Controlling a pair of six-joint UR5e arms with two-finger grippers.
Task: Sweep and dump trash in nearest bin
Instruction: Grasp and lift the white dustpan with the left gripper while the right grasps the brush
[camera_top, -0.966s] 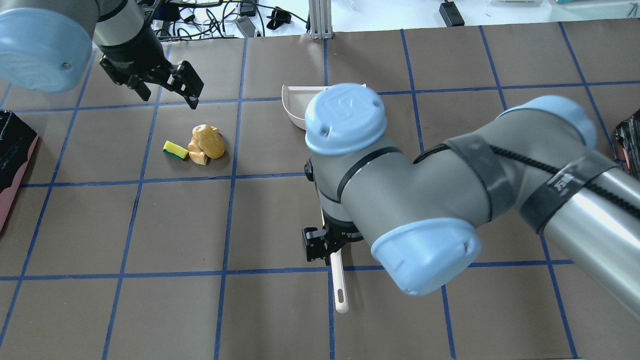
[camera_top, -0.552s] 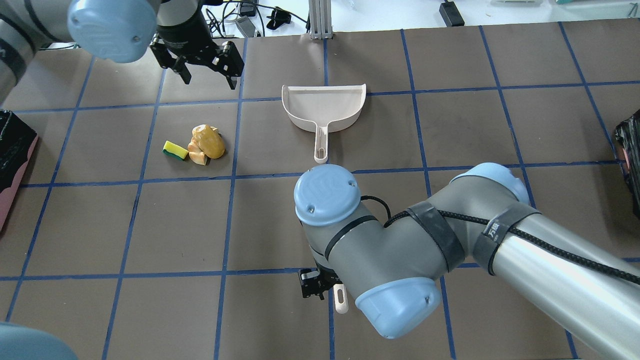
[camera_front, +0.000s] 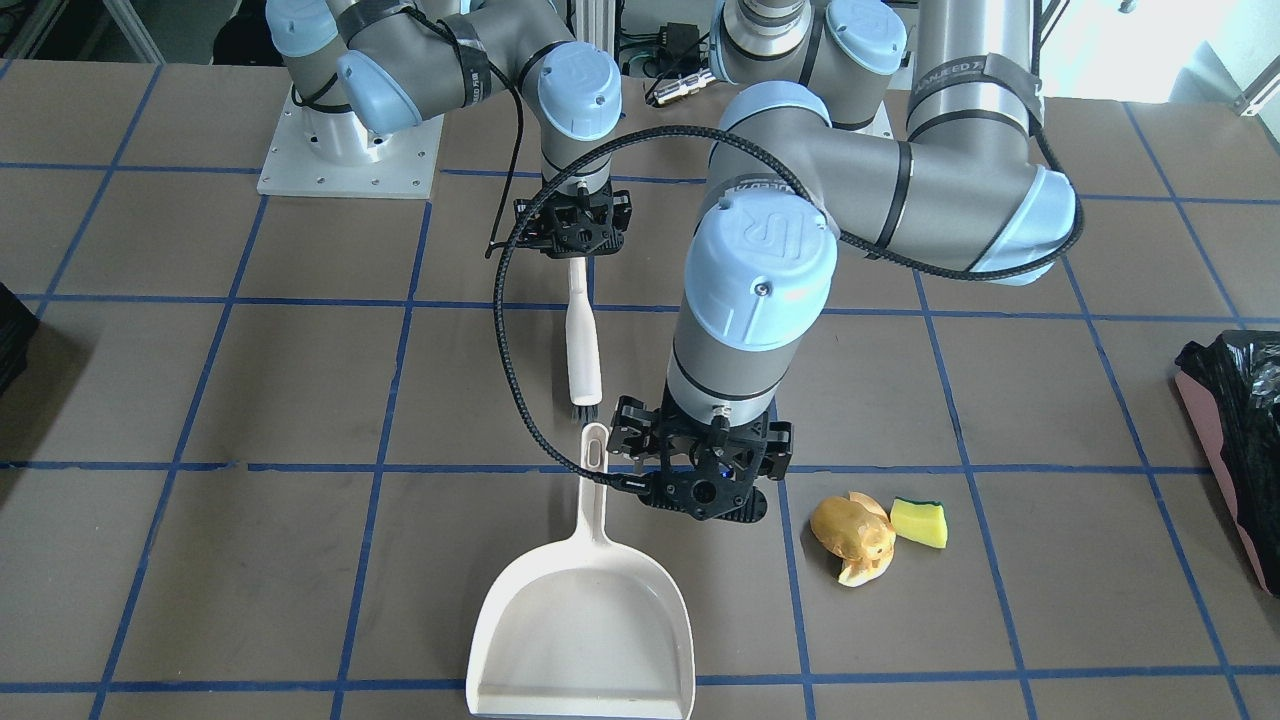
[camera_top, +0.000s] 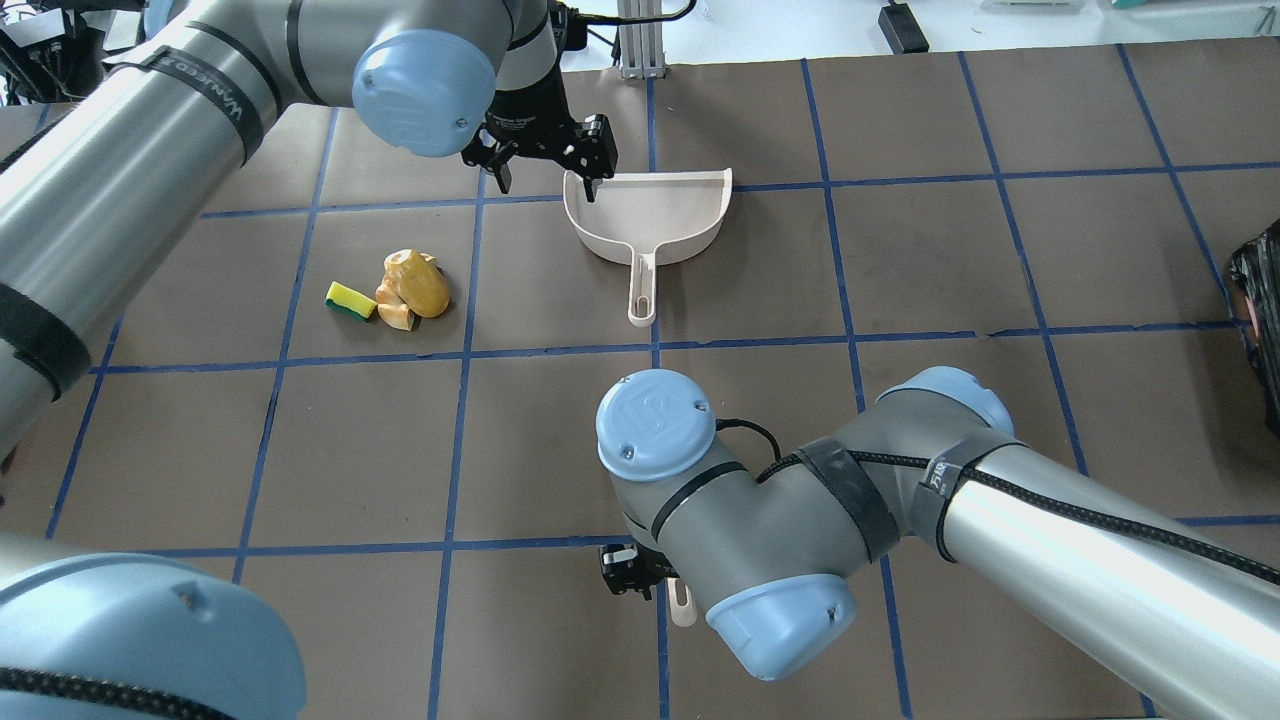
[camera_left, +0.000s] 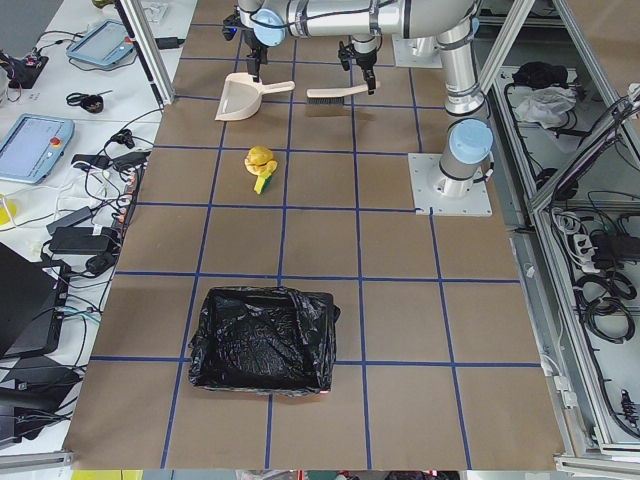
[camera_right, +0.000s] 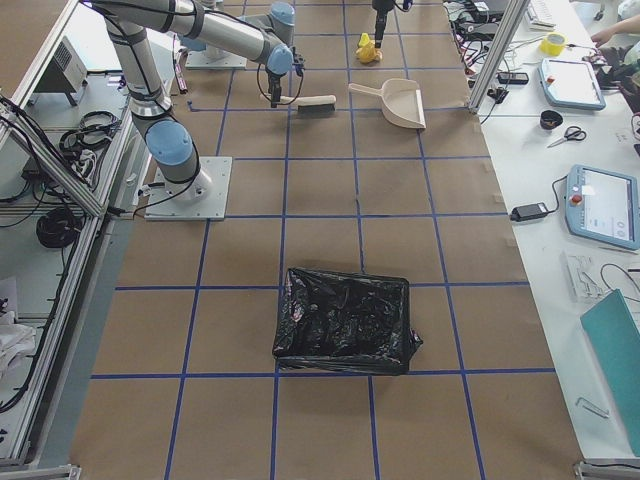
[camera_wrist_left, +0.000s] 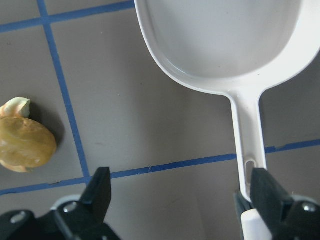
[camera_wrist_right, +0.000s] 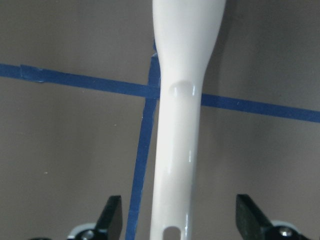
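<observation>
Trash (camera_front: 852, 533) is piled lower right on the bench (camera_front: 300, 600), well apart from the bin (camera_front: 1235, 420). Left fingers (camera_wrist_left: 100, 192) are spread beside the dustpan (camera_wrist_left: 225, 40) handle, right fingers (camera_wrist_right: 114, 215) spread astride the brush (camera_wrist_right: 180, 140), ready for grasping.

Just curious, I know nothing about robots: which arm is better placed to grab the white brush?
Right: its open right gripper straddles the brush handle; the left gripper hangs by the dustpan handle.

Table (camera_top: 350, 450): brown top, blue tape grid. White dustpan (camera_top: 648, 215) flat mid-table, handle toward robot. White brush (camera_front: 582, 350) in line, bristles near handle tip. Potato lump (camera_top: 428, 290), croissant piece (camera_top: 392, 315), sponge (camera_top: 350, 300) clustered left of dustpan. Bin (camera_front: 1225, 420) at left end, black-bagged container (camera_right: 345, 320) at right end.
</observation>
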